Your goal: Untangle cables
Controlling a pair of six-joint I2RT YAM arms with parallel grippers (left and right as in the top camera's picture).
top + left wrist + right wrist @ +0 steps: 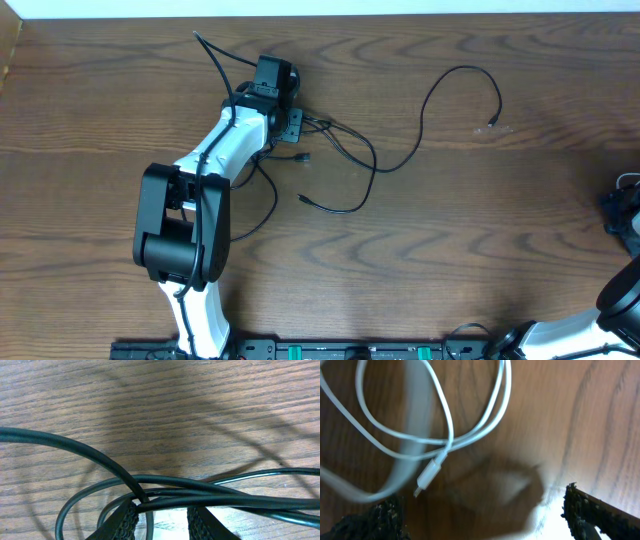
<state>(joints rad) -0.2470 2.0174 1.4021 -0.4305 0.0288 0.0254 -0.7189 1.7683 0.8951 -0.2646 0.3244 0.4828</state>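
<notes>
The black cables lie on the wooden table, bunched left of centre. There several cords cross and loop just beside the left gripper. From that bunch one long cord swings right in a wide arc and ends in a small plug, well apart from the rest. A second cord curls below the bunch to a loose plug end. A third runs up and left past the wrist to a sharp bend, then doubles back down along the arm.

In the left wrist view three or four black cords pass straight across the fingertips, stacked and overlapping. One thicker cord slants down from the left and dips under the others. A thin loop drops into the gap close to the left finger. The two padded fingers stand partly apart with bare table between them, and no cord is visibly pinched.

The white cable lies by the table's right edge, under the right gripper. It curls in loose loops, and its flat plug points down and left. The right fingers are spread wide, one at each lower corner of the right wrist view, above the cable and not touching it.
</notes>
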